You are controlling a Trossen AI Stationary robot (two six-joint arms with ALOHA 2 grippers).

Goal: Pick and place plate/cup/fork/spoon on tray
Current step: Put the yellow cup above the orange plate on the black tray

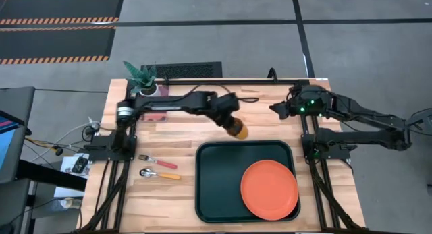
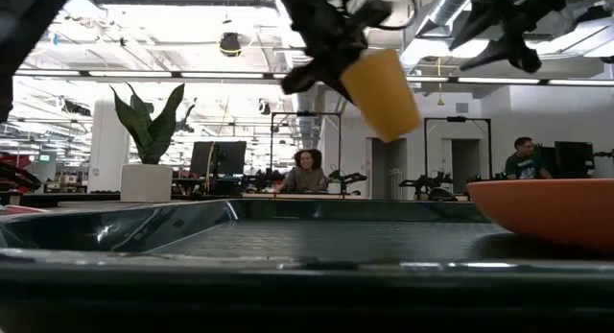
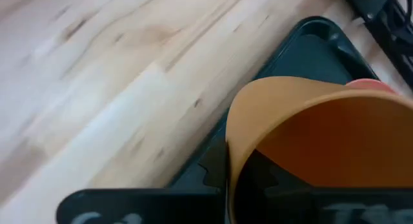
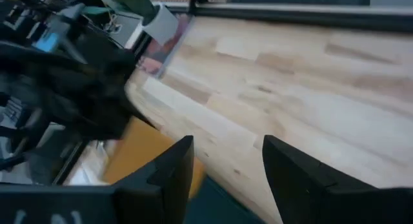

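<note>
My left gripper (image 1: pixel 229 123) is shut on the orange-yellow cup (image 1: pixel 238 131), which hangs in the air just beyond the far rim of the dark green tray (image 1: pixel 200 187). The orange-red plate (image 1: pixel 269 189) lies flat in the tray's near right part. The red-handled fork (image 1: pixel 156 161) and the orange-handled spoon (image 1: pixel 160 173) lie on the wood left of the tray. My right gripper (image 4: pixel 226 166) is moving, open at the table's far right, with nothing between its fingers. My left gripper holds the cup by its rim wall (image 3: pixel 228 161), one finger inside the cup and one outside. The fingers slant down from the table's far left. The cup (image 2: pixel 384 88) is lifted clear and hangs tilted, its bottom pointing down toward the tray.
A potted plant (image 1: pixel 142 75) stands at the table's far left corner, with a black grate (image 1: pixel 189 70) beside it. Bare wood lies between the tray and the far edge. In the low view, people (image 2: pixel 307 170) sit in the room behind.
</note>
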